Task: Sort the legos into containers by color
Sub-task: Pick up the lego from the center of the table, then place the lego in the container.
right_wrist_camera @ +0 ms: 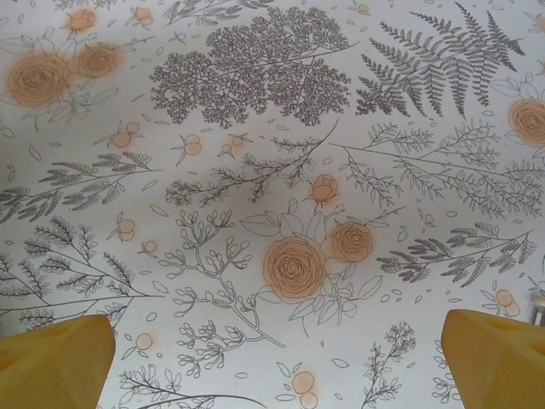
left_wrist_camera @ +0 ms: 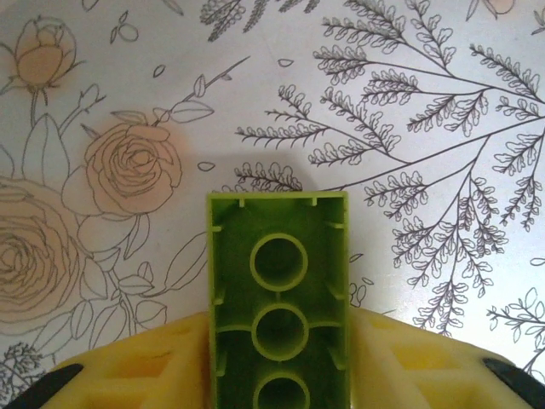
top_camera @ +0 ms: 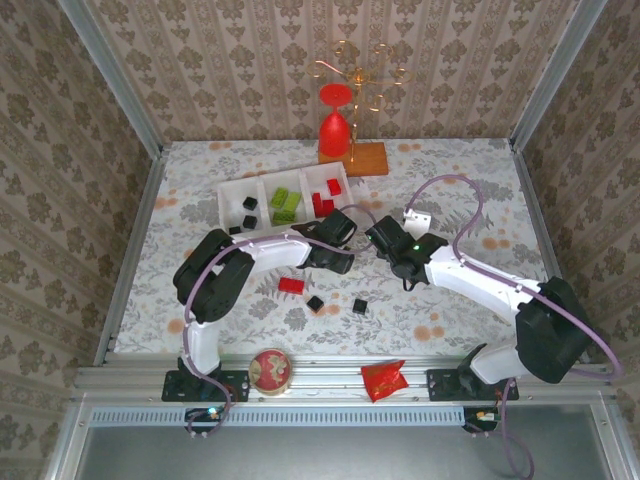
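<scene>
We see the table [top_camera: 450, 170], covered by a floral cloth, carrying all items. The left arm [top_camera: 215, 285] and the right arm [top_camera: 480, 280] both reach toward the centre, and their heads are near each other but apart.

The white tray [top_camera: 232, 200] lies at the far side, left of centre. It has three compartments:
- left: black bricks [top_camera: 248, 205]
- middle: green bricks [top_camera: 284, 206]
- right: red bricks [top_camera: 333, 187]

The left gripper [left_wrist_camera: 277, 375] is clamped on a lime green brick [left_wrist_camera: 277, 281]. The brick's hollow underside faces the wrist camera. The yellow pads [left_wrist_camera: 162, 366] press its two long sides, with the cloth behind it.

The right gripper [right_wrist_camera: 277, 366] is released. Its fingers [right_wrist_camera: 55, 358] stand wide apart, with bare cloth between them.

Three bricks lie loose on the cloth, on the near side of the two heads: a red brick [top_camera: 291, 285], a black cube [top_camera: 315, 303] just beside it, and a second black cube [top_camera: 359, 306] to the right.
</scene>
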